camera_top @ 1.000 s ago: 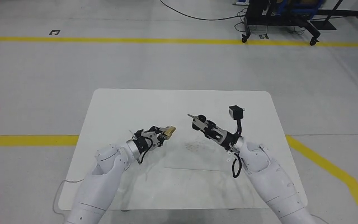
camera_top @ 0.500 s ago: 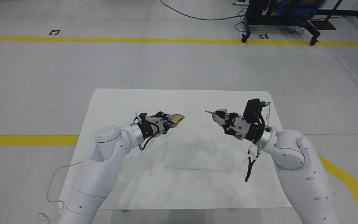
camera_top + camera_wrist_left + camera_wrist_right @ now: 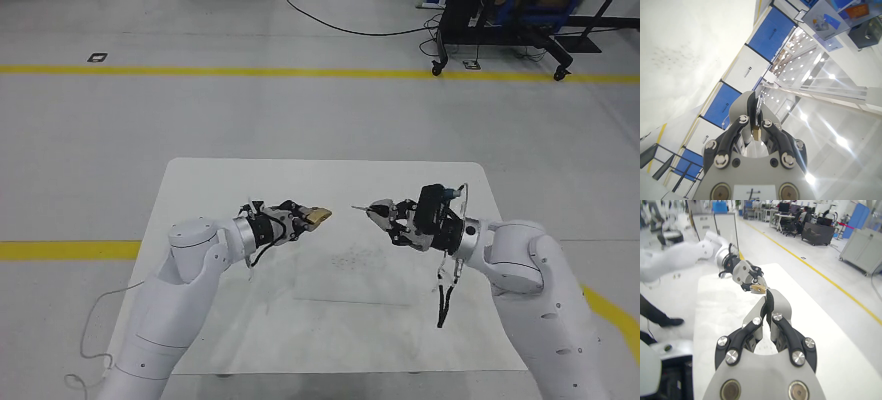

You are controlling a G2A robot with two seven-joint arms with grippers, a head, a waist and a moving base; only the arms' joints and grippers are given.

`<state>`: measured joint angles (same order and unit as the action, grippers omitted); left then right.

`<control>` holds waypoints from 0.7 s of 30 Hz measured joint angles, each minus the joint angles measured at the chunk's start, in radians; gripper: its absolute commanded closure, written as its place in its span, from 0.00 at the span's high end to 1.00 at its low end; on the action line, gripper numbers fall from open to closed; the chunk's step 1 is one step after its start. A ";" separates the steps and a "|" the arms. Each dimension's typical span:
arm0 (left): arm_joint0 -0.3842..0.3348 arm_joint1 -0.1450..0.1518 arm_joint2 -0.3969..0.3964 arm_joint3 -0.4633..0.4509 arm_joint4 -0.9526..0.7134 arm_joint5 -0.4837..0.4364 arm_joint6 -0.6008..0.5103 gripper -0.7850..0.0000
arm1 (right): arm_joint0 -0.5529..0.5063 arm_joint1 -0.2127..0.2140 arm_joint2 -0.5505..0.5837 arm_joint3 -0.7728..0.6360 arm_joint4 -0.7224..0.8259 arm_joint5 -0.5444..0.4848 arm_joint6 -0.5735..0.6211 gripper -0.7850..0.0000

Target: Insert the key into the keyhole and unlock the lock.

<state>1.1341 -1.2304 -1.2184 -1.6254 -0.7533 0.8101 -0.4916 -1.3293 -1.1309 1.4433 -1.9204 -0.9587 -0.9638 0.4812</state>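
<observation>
Left tool [image 3: 303,216] pinching padlock [image 3: 318,213], right tool [image 3: 380,211] pinching key [image 3: 359,208]: facing each other, not mated

Both parts are held up off the bench [image 3: 340,330], in the gap between the two tools. Left wrist view: pads are pressed onto the silver shackle [image 3: 759,103], and the brass body [image 3: 757,134] sits clear of the pads. My read is that this keeps the body's faces open to the right tool. The key blade pokes out ahead of the right tool's tips, pointing at the padlock, close to it but apart. Right wrist view: the padlock sits just past that tool's closed tips [image 3: 768,298], roughly on its axis, so this looks like the pre-insert lineup. I can't make out the keyhole itself. Next should be a fine straight push along the blade. Risk is that a shackle-only grip lets the body swivel under load.
</observation>
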 measured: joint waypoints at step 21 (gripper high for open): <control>-0.245 -0.005 0.118 0.254 -0.115 0.168 -0.071 0.00 | 0.032 0.011 -0.242 -0.176 -0.924 0.135 -0.052 0.00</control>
<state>0.8893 -1.2357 -1.1003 -1.3715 -0.8686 0.9779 -0.5627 -1.2971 -1.1203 1.2013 -2.0967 -1.8830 -0.8293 0.4296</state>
